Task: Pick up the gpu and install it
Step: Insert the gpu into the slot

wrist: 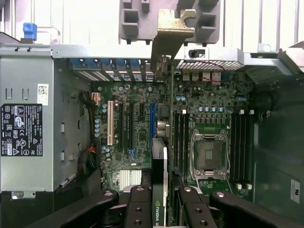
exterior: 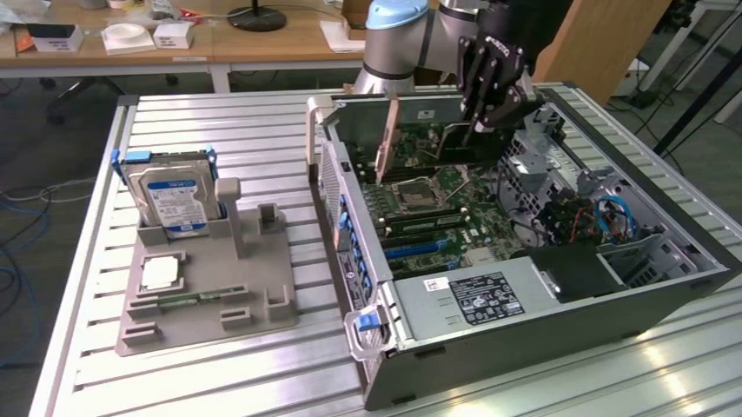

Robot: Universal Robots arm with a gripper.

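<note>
Pinches gpu [wrist: 160, 156] upright in tool [wrist: 160, 202] above motherboard [wrist: 128, 142] of open case [exterior: 522, 347]; probably needs card held vertical, bracket [wrist: 168, 33] squared to rear wall.

shiny metal bracket [wrist: 168, 35] on gpu [exterior: 427, 130], matt blk gripper [exterior: 482, 122], ribbed alu table [exterior: 232, 373], matt grey plastic holder [exterior: 208, 323]
</note>
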